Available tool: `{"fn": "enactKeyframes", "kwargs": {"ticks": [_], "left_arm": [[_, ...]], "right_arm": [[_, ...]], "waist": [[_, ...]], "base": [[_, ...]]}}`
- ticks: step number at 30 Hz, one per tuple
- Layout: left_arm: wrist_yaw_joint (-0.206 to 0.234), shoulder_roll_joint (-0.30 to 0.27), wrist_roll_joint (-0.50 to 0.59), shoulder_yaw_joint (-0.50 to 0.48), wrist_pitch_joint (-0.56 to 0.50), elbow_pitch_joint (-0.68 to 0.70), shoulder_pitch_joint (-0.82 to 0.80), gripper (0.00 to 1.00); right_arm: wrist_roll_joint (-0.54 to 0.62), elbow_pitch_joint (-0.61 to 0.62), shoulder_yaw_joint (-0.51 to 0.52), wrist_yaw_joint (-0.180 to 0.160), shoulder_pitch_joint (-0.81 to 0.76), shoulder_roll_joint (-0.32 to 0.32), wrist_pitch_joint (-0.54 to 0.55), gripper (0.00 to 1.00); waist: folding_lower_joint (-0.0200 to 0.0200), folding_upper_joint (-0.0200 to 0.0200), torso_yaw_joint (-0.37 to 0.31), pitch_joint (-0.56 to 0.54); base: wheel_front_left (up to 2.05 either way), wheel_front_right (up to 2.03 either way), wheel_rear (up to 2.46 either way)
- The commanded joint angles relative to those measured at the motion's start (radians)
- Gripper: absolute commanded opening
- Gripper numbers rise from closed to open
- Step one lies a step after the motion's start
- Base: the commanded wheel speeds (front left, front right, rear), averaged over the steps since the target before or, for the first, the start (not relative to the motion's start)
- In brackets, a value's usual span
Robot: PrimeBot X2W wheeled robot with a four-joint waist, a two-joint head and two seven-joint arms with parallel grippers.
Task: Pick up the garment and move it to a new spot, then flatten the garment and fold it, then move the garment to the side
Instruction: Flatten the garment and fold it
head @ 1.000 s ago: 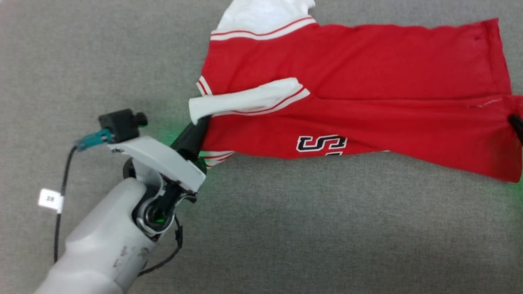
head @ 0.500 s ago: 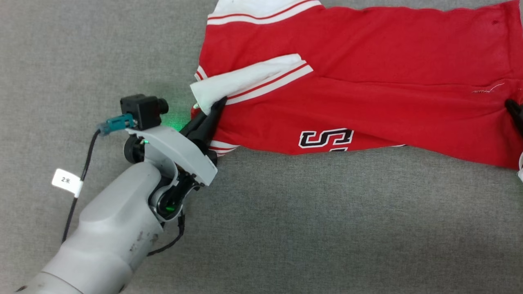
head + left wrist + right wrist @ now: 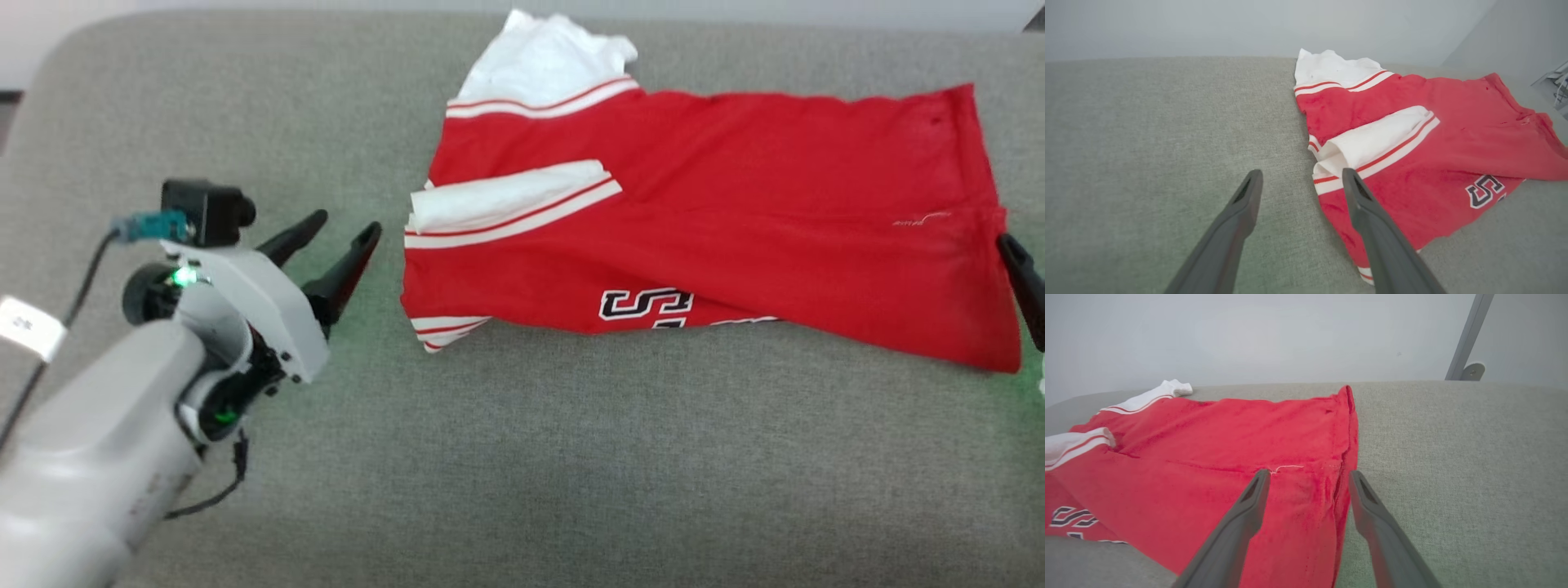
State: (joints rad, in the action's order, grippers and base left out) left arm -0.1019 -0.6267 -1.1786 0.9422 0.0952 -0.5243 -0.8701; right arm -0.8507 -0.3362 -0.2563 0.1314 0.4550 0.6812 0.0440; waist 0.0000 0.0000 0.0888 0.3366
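Observation:
The garment (image 3: 735, 212), a red jersey with white-and-red striped trim and black white-outlined lettering, lies folded lengthwise on the grey cushion. White inner fabric shows at its far left corner and at the turned-over armhole. My left gripper (image 3: 349, 222) is open just left of the jersey's left edge, touching nothing. In the left wrist view that gripper (image 3: 1302, 173) has its right finger over the garment (image 3: 1412, 155) edge. My right gripper (image 3: 1309, 473) is open over the hem of the garment (image 3: 1229, 449). One of its fingers (image 3: 1022, 282) shows at the jersey's right end.
The grey upholstered surface (image 3: 571, 457) stretches wide in front of the jersey and to its left. Its far edge meets a pale wall. A grey metal pole (image 3: 1468, 335) rises behind the surface's far right.
My left gripper has let go of the white armhole edge, opened, and drawn back to the left. The head camera has also shifted, bringing the cushion's far edge into view.

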Motion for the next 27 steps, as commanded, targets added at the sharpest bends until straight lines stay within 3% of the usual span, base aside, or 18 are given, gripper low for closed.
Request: {"fn": "enactKeyframes", "kwargs": {"ticks": [1, 6, 12, 16, 23, 24, 26, 27], "left_arm": [[0.016, -0.022, -0.006, 0.007, -0.043, 0.034, -0.008, 1.0], [0.085, -0.096, -0.089, 0.055, -0.33, 0.199, -0.004, 1.0], [0.17, -0.131, -0.185, 0.097, -0.605, 0.316, -0.035, 1.0], [0.19, -0.111, -0.222, 0.088, -0.655, 0.261, -0.056, 1.0], [0.147, -0.043, -0.273, 0.079, -0.687, 0.076, -0.068, 1.0], [0.134, -0.029, -0.281, 0.082, -0.695, 0.061, -0.063, 0.63], [0.109, -0.004, -0.3, 0.081, -0.701, 0.03, -0.055, 0.07], [0.098, 0.007, -0.301, 0.081, -0.699, 0.021, -0.053, 0.0]], "right_arm": [[0.003, 0.01, 0.006, -0.002, -0.015, -0.007, -0.006, 1.0], [0.011, 0.036, 0.012, -0.002, -0.033, -0.019, 0.005, 1.0], [0.018, 0.061, 0.023, -0.002, -0.026, -0.028, 0.02, 1.0], [0.026, 0.079, 0.03, -0.002, -0.013, -0.032, 0.03, 1.0], [0.034, 0.101, 0.047, -0.002, -0.001, -0.028, 0.05, 1.0], [0.035, 0.103, 0.052, -0.002, -0.002, -0.025, 0.052, 1.0], [0.037, 0.106, 0.056, -0.002, -0.006, -0.019, 0.059, 1.0], [0.038, 0.109, 0.057, -0.002, -0.008, -0.015, 0.064, 1.0]], "waist": [[0.0, 0.0, 0.001, -0.048], [0.0, 0.0, -0.014, -0.067], [0.0, 0.0, -0.045, -0.046], [0.0, 0.0, -0.076, -0.016], [0.0, 0.0, -0.122, 0.026], [0.0, 0.0, -0.125, 0.029], [0.0, 0.0, -0.127, 0.032], [0.0, 0.0, -0.126, 0.032]], "base": [[0.0, 0.0, 0.0], [0.0, 0.0, 0.0], [0.0, 0.0, 0.0], [0.0, 0.0, 0.0], [0.0, 0.0, 0.0], [0.0, 0.0, 0.0], [0.0, 0.0, 0.0], [0.0, 0.0, 0.0]]}}
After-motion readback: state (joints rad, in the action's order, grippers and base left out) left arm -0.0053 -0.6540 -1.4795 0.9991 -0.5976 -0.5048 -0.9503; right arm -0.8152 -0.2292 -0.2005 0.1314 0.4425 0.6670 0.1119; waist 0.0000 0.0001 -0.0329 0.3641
